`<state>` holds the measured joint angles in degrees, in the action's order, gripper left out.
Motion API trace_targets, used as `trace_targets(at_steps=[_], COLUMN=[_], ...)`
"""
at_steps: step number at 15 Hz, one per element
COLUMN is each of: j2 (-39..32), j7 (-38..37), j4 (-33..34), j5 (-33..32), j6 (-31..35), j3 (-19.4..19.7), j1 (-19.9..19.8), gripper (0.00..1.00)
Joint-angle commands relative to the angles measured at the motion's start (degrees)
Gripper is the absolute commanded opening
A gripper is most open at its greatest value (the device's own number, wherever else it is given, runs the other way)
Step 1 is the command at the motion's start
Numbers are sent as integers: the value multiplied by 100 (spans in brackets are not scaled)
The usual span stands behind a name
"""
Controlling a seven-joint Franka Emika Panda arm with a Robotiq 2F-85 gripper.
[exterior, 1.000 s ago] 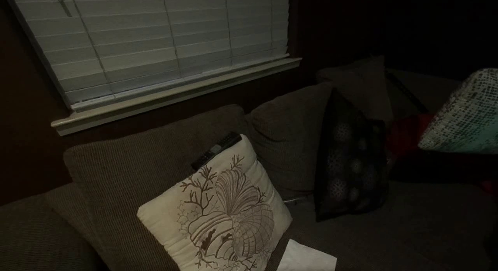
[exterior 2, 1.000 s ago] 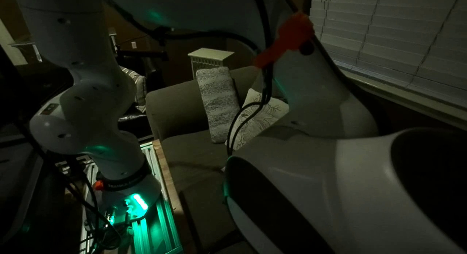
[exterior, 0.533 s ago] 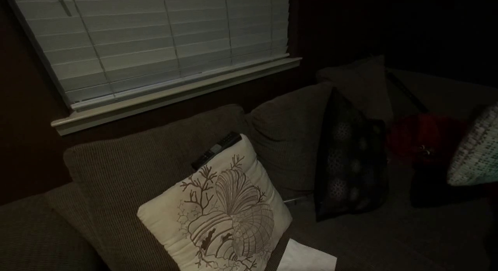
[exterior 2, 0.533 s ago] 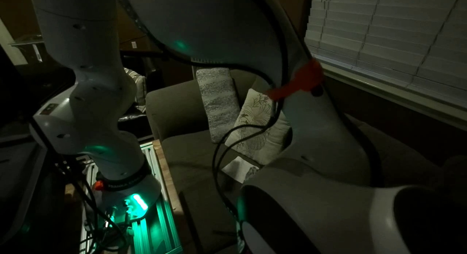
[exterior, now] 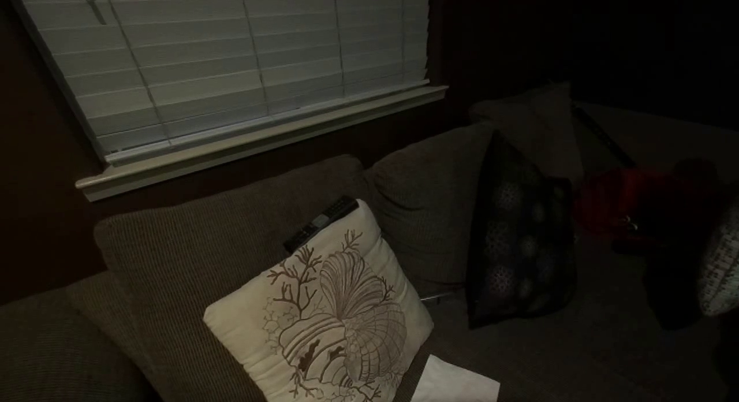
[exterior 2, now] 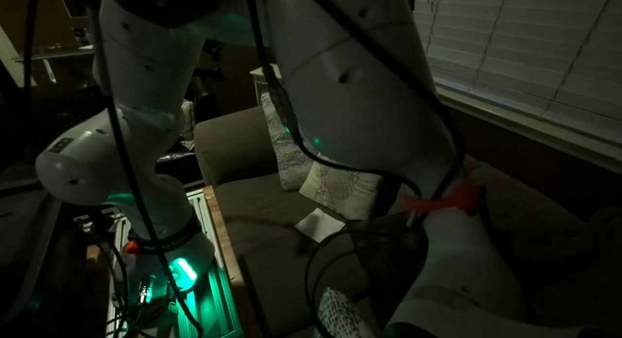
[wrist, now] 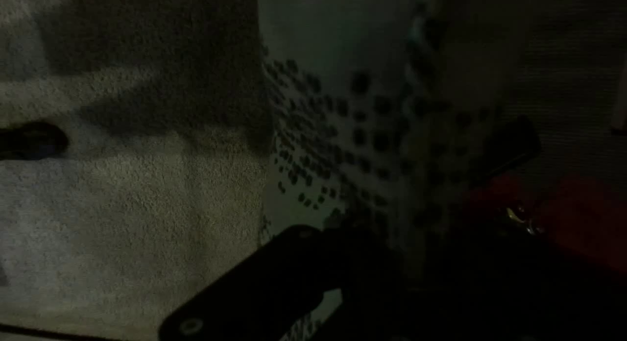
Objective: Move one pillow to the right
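The speckled pillow (exterior 2: 341,312) hangs over or rests on the couch (exterior 2: 267,211), I cannot tell which, well apart from the armrest edge (exterior 2: 233,148), its visible length running out from the gripper (wrist: 355,231), which looks clamped on it.

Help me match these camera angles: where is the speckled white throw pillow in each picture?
In an exterior view: speckled throw pillow, cut off by the right edge.
In an exterior view: speckled throw pillow, at the bottom edge, right of centre.
Wrist view: speckled throw pillow, mostly in the upper middle.
Shared landmark: cream shell-print pillow, in both exterior views only.
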<state>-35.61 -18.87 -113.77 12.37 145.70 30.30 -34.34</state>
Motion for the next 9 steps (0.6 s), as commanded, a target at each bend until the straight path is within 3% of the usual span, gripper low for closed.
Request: trace_targets(at_steps=[1, 3, 4, 9], j2=[-163, -367, -400, -953], j7=[-110, -193, -210, 289], j4=[215, 458, 496, 1128], j5=[-54, -48, -47, -393], j6=[-9, -12, -13, 52], j3=[-68, -84, -84, -404], j1=[-61, -72, -74, 54], gripper=[19, 19, 5, 5])
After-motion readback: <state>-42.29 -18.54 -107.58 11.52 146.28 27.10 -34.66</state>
